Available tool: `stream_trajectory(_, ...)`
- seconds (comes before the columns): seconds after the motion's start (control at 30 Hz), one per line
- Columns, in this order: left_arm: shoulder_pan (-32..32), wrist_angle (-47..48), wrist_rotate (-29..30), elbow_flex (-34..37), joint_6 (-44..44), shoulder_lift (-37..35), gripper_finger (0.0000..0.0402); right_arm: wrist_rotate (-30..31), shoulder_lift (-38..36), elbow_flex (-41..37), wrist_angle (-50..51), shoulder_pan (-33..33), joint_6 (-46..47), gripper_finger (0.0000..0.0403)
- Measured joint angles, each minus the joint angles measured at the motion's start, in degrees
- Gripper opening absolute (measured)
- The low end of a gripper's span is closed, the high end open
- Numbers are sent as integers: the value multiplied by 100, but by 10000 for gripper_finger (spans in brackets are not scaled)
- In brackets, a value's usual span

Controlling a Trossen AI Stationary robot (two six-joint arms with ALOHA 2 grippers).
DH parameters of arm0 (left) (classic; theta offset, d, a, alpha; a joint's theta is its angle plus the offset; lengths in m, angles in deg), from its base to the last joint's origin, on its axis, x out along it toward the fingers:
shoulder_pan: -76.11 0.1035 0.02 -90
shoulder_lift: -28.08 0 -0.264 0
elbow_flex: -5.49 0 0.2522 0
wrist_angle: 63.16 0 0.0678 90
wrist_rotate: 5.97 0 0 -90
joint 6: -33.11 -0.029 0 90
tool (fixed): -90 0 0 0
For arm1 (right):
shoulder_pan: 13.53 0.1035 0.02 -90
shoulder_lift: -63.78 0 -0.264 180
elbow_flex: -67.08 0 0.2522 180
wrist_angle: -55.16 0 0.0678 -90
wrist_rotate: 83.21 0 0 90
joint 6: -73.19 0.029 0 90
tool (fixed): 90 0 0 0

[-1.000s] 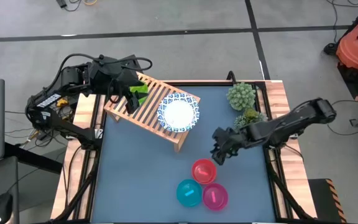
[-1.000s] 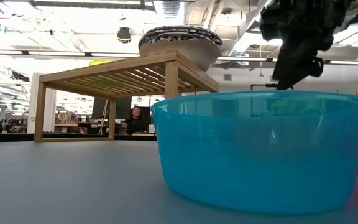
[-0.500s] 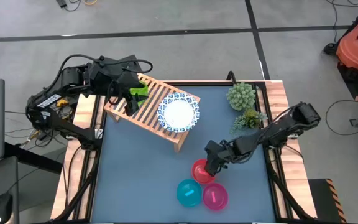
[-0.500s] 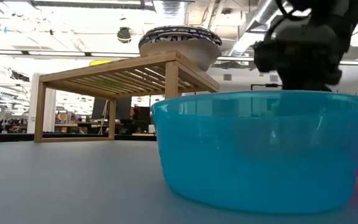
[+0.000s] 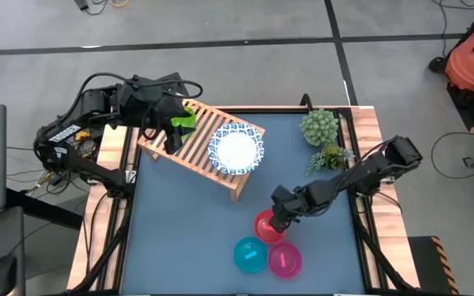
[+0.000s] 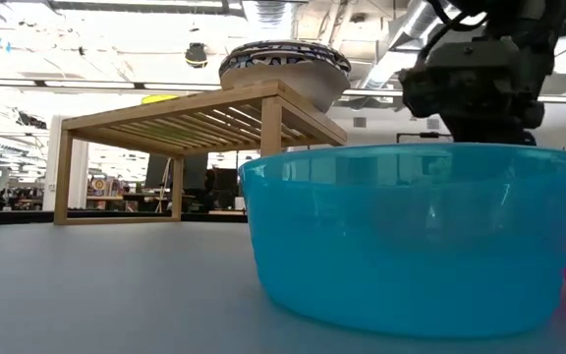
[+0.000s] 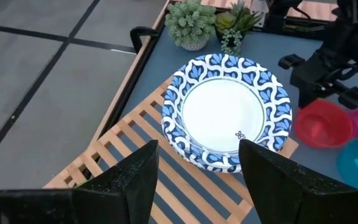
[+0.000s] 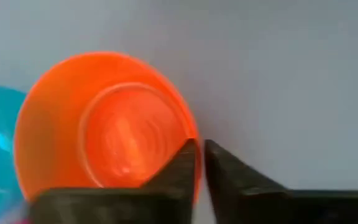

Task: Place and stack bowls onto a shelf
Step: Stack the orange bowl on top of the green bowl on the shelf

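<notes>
While right gripper (image 8: 199, 163) is pinching red bowl (image 8: 107, 127) rim, you're handling light, slippery plastic; left gripper (image 7: 194, 180) is waiting released above shelf (image 5: 189, 148).

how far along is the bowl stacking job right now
Done: the blue-rimmed white bowls sit stacked on the wooden shelf.

In hand: the right pincer has closed on the red bowl's rim, one finger inside and one outside; the bowl still rests on the table. The left pincer hovers open over the shelf.

Left: the teal bowl and magenta bowl sit on the table.
</notes>
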Motion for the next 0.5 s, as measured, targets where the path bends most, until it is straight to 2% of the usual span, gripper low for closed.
stream_trajectory(0.07,0,0,0,0,4,0,208,-79,-2,61,88,-63,2,20)
stream_trajectory(0.3,0,12,-33,-2,102,0,208,-179,-83,288,415,-247,-55,22)
stream_trajectory(0.5,0,61,-44,-2,102,0,208,-185,-240,852,979,-434,-298,19)
